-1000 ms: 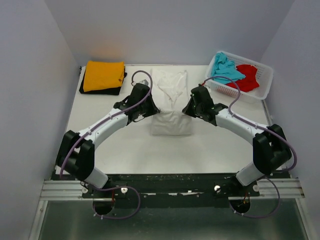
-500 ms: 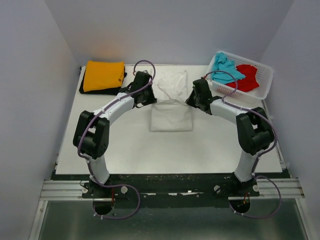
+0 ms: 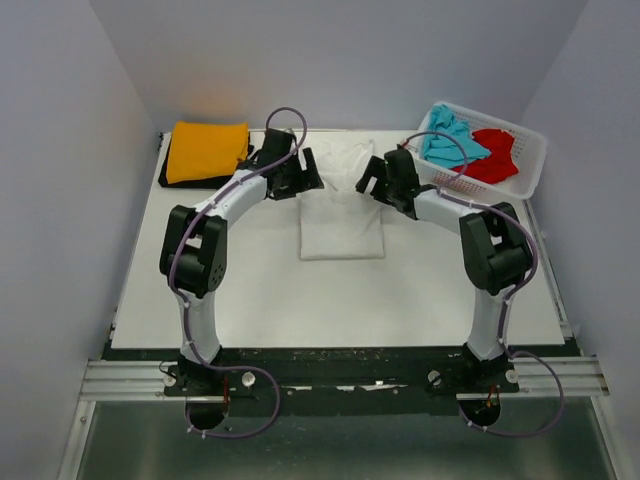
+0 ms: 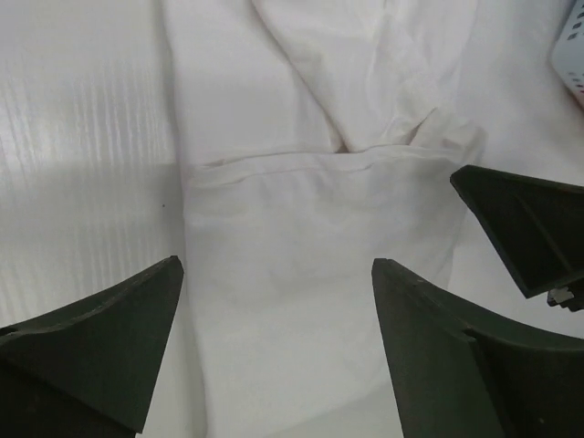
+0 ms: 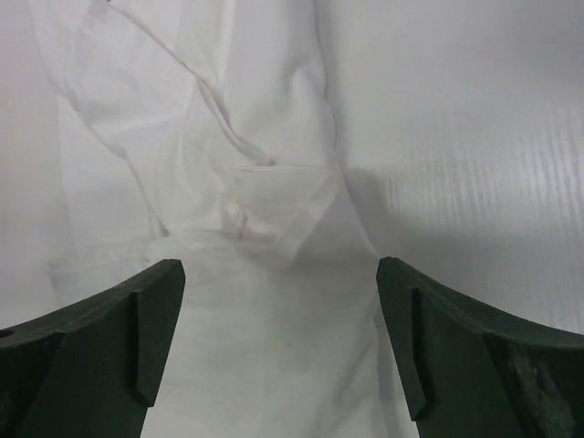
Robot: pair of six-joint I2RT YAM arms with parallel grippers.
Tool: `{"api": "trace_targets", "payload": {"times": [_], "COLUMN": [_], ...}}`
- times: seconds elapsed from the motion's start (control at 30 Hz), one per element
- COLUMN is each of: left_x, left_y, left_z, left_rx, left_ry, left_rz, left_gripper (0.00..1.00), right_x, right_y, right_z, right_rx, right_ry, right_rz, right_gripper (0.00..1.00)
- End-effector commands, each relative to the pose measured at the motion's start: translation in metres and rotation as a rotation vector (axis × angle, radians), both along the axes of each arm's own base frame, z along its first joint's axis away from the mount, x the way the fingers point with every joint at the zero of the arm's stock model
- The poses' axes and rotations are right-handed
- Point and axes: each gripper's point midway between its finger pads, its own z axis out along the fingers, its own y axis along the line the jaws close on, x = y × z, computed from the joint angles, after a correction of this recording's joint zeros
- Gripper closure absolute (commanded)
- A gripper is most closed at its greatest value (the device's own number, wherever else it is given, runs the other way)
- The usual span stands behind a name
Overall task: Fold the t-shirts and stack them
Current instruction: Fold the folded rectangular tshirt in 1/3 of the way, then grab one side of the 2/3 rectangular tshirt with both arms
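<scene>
The white t-shirt [image 3: 341, 222] lies at the middle of the counter [image 3: 300, 300], its near portion doubled over into a flat rectangular panel and its far portion, with collar and sleeves, spread loosely beyond the fold edge. One second ago that panel was shorter and puffier and sat closer to the arm bases; it now covers more of the garment and lies flatter. The left claw [image 3: 303, 178] stands just beside the left edge of the white t-shirt at the fold line, and the right claw [image 3: 371, 180] stands just beside its right edge at the same line. Both have travelled away from the bases since the earlier frames, with the arms stretched farther out. In the left wrist view the left claw [image 4: 274, 274] is spread wide above the panel; in the right wrist view the right claw [image 5: 278, 274] is likewise spread wide, with the hem edge and a crumpled sleeve beyond its fingers. Neither claw pinches cloth. Left of the white t-shirt, the orange-yellow t-shirt [image 3: 207, 150] rests folded on the black t-shirt [image 3: 172, 181], unchanged. Right of the white t-shirt, the basket [image 3: 530, 172] holds the turquoise t-shirt [image 3: 445, 138] and the red t-shirt [image 3: 492, 155], also unchanged.
</scene>
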Motion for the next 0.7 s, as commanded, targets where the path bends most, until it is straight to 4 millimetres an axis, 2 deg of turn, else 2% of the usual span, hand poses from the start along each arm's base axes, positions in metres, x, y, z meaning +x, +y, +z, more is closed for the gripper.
{"api": "trace_targets", "payload": {"times": [0.0,0.07,0.17,0.3,0.33,0.47,0.57,0.67], "left_x": [0.002,-0.011,-0.044,-0.099,-0.115,-0.162,-0.176,-0.176], "left_y": [-0.002,0.000,0.005,0.006,0.007,0.005,0.008,0.009], "left_z": [0.046,0.054,0.057,0.036,0.025,-0.007,-0.030,-0.047], "left_rx": [-0.025,-0.038,-0.085,-0.166,-0.173,-0.200,-0.194,-0.182], "left_ry": [-0.086,-0.100,-0.100,-0.066,-0.036,0.037,0.080,0.119], "left_rz": [-0.071,-0.085,-0.090,-0.106,-0.103,-0.106,-0.082,-0.060], "left_gripper": [0.01,0.01,0.01,0.01,0.01,0.01,0.01,0.01], "right_x": [0.024,0.014,-0.020,-0.078,-0.097,-0.147,-0.168,-0.173], "right_y": [-0.010,-0.012,-0.014,-0.016,-0.013,-0.011,-0.019,-0.023], "right_z": [0.049,0.060,0.056,0.036,0.030,0.013,-0.001,-0.010], "right_rx": [-0.030,-0.008,0.035,0.091,0.121,0.209,0.208,0.204], "right_ry": [-0.115,-0.126,-0.087,0.010,0.042,0.116,0.152,0.171], "right_rz": [-0.041,-0.039,-0.012,0.053,0.086,0.138,0.123,0.098], "right_gripper": [0.00,0.00,0.00,0.00,0.00,0.00,0.00,0.00]}}
